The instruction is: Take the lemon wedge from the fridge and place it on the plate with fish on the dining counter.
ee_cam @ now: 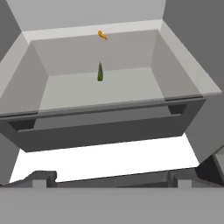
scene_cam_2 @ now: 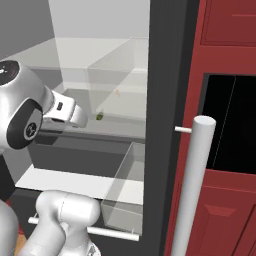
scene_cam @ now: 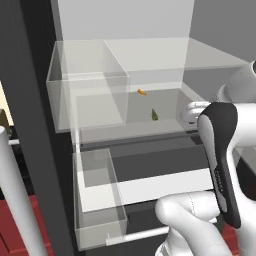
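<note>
I'm facing the open fridge (scene_cam: 35, 125), its clear bins (scene_cam: 90, 90) hanging on the door side and its shelves ahead. My arm (scene_cam: 220, 160) reaches toward the middle compartment (ee_cam: 100, 92). On that compartment's floor, around the middle, a small dark green wedge (ee_cam: 100, 72) stands upright; I take it for the lemon wedge. A tiny orange item (ee_cam: 102, 35) lies behind it. My fingers are spread wide, holding nothing.
</note>
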